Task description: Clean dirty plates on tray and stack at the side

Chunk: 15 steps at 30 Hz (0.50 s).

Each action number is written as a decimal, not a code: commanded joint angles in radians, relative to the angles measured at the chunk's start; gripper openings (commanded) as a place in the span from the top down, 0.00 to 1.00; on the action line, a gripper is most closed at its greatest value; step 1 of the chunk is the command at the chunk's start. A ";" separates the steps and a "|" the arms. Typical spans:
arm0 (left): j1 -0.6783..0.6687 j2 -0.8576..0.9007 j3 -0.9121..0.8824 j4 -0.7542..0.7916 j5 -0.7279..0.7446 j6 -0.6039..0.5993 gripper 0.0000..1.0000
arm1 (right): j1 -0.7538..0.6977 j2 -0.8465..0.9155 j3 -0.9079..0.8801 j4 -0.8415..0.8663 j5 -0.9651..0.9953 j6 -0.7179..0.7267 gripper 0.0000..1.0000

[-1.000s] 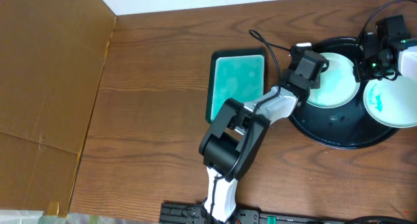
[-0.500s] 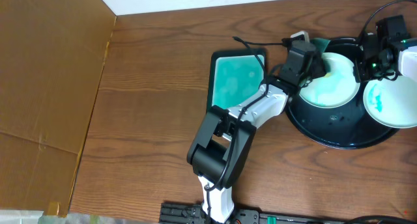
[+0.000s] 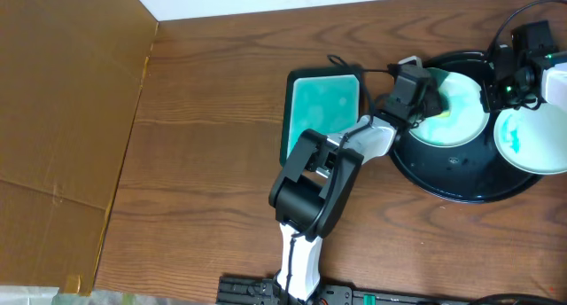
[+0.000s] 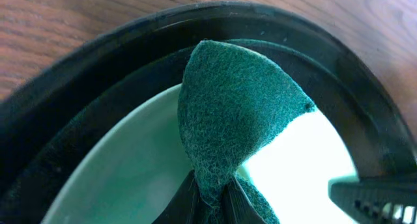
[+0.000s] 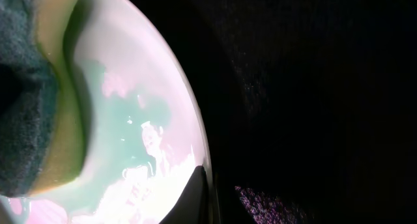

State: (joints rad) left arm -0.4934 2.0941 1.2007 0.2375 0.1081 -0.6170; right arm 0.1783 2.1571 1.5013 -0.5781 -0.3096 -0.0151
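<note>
**Sponge on the plate**

The left pincer (image 4: pixel 212 201) is clamped on a green sponge (image 4: pixel 241 107) that rests on a teal-smeared plate (image 3: pixel 461 119) in the black tray (image 3: pixel 461 188). The right pincer (image 3: pixel 494 90) sits at that plate's rim — I cannot tell whether it grips. A second plate (image 3: pixel 532 141) lies just beside.

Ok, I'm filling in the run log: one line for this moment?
left gripper: shut on sponge, sponge on plate | right gripper: at plate rim, grip unclear | plate in tray

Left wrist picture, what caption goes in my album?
Left gripper pinches a green scrub pad over a white plate on the black tray.
</note>
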 commanded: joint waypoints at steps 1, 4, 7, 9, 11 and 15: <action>0.046 -0.029 -0.005 -0.037 -0.012 0.171 0.93 | 0.006 0.004 -0.023 -0.009 0.033 -0.016 0.99; 0.080 -0.080 -0.005 -0.088 -0.013 0.237 0.93 | 0.007 0.004 -0.023 -0.008 0.044 -0.015 0.99; 0.113 -0.144 -0.005 -0.134 -0.014 0.255 0.93 | 0.006 0.004 -0.023 -0.008 0.048 -0.016 0.99; 0.131 -0.197 -0.005 -0.166 -0.013 0.254 0.93 | 0.007 0.004 -0.023 -0.008 0.048 -0.016 0.99; 0.138 -0.248 -0.005 -0.192 -0.010 0.254 0.93 | 0.007 0.004 -0.023 -0.004 0.047 -0.016 0.99; 0.139 -0.354 -0.005 -0.259 -0.011 0.254 0.93 | 0.007 0.001 -0.023 0.032 0.028 -0.016 0.99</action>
State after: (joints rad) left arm -0.3466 1.8267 1.1992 0.0093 0.1024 -0.3904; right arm 0.1783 2.1571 1.4986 -0.5652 -0.3077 -0.0147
